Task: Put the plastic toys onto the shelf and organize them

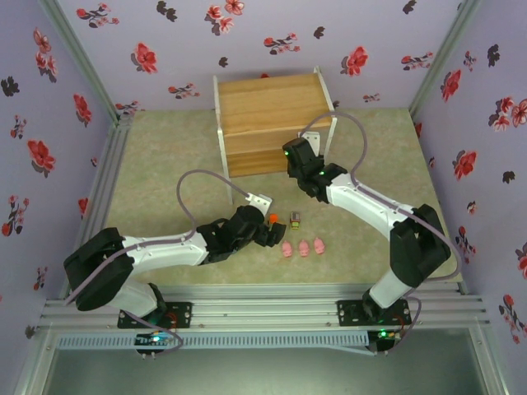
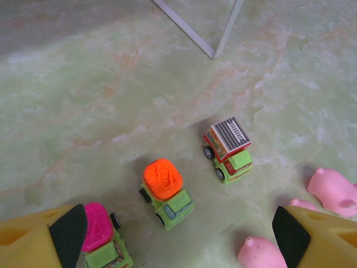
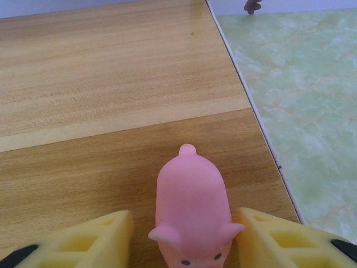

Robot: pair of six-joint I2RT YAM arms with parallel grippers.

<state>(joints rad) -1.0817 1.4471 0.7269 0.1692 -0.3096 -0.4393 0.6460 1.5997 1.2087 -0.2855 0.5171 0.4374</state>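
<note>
Pink pig, seemingly loose, inside right gripper

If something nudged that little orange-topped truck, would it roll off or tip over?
Probably roll: the truck sits on black wheels on a smooth-looking table, so a push along its length would likely send it off. From the side it may skid or tip, as the orange top rides high. It looks like hard plastic, so likely stiff and light.

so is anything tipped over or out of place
Nothing stands out: the magenta truck, orange truck and grey-topped truck sit upright on the table, and the pink pig sits on the shelf inside the right gripper.
</note>
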